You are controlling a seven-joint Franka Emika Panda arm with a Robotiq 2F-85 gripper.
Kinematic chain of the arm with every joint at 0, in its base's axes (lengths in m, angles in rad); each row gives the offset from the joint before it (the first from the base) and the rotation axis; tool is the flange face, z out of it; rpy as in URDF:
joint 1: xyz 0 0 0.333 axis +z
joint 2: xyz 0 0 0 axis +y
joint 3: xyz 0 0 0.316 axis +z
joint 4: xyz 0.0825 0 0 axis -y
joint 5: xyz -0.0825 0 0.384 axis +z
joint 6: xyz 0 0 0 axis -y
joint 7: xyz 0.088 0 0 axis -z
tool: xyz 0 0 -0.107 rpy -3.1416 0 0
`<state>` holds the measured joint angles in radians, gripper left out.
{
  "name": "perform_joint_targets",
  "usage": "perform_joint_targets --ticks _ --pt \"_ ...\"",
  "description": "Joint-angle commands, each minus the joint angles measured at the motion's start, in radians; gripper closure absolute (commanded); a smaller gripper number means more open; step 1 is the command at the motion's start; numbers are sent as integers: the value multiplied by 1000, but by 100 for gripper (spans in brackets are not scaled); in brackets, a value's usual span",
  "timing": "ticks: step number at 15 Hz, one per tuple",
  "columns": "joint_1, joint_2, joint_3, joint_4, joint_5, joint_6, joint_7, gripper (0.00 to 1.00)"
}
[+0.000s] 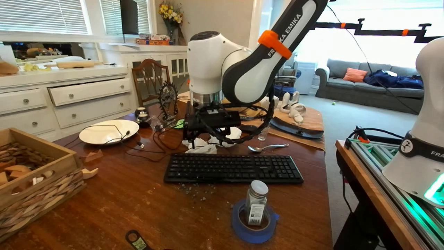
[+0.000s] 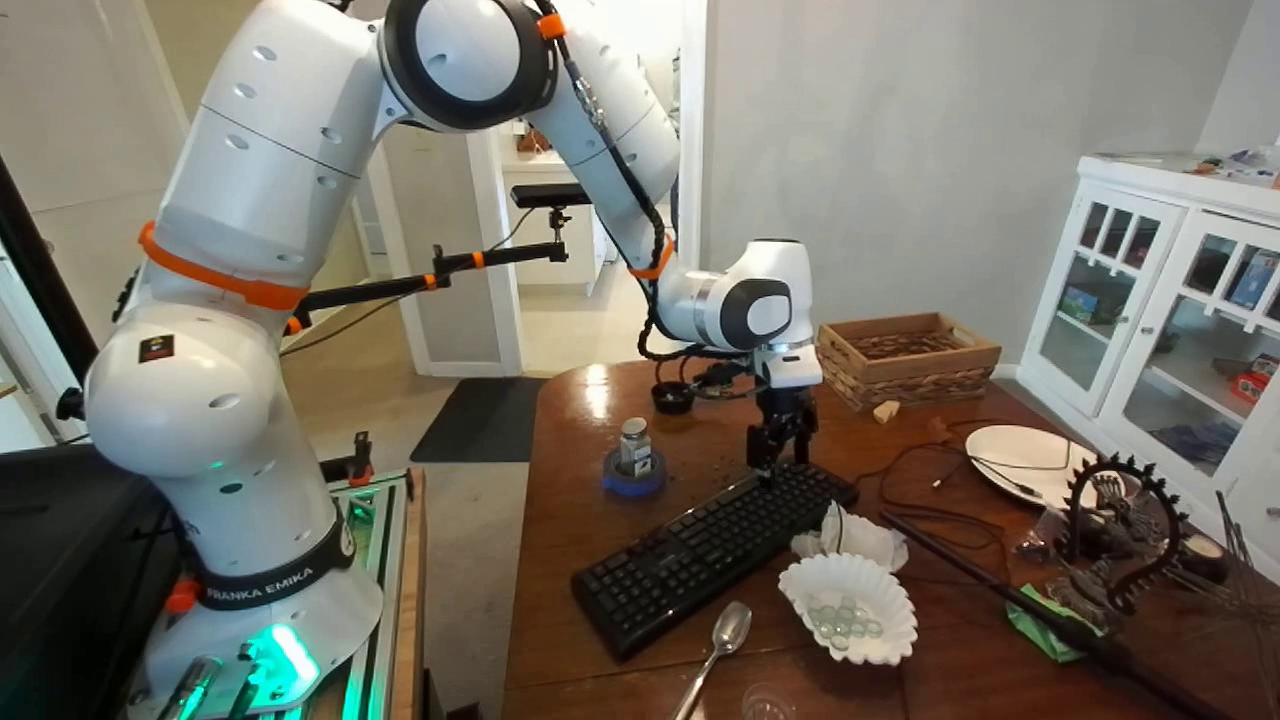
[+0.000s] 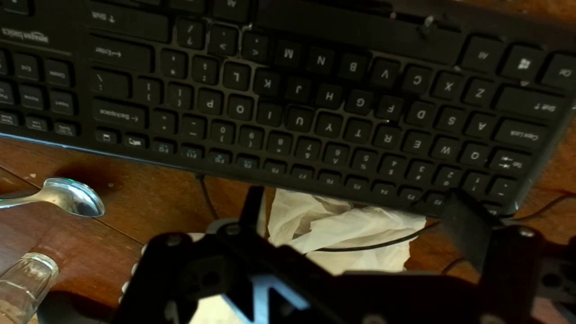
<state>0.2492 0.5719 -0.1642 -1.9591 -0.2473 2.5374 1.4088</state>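
My gripper [image 3: 357,193] is open, its two black fingers spread wide with nothing between them that it grips. It hangs over the back edge of the black keyboard [image 3: 288,112], near the function-key row. Crumpled white paper [image 3: 351,225] shows between the fingers in the wrist view, with a thin black cable across it. In both exterior views the gripper [image 1: 207,141] [image 2: 783,458] is above or behind the keyboard [image 1: 232,169] [image 2: 700,545], with the paper [image 1: 203,148] [image 2: 862,540] close by. Neither fingertip touches the keyboard.
A spoon [image 1: 269,148] and a small glass [image 3: 27,283] lie beside the keyboard. A scalloped white bowl [image 2: 890,640] holds glass beads. A jar [image 1: 256,199] stands inside a blue tape roll [image 1: 253,236]. A white plate [image 1: 100,133], cables and a wooden basket [image 2: 900,380] are farther off.
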Motion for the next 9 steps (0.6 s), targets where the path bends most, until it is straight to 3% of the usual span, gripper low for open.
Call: perform_joint_targets --ticks 1,5,9 --pt "-5 103 34 186 49 -132 -14 0" --pt "-2 225 65 427 86 -352 -23 0" --pt "9 355 44 648 68 -540 29 0"
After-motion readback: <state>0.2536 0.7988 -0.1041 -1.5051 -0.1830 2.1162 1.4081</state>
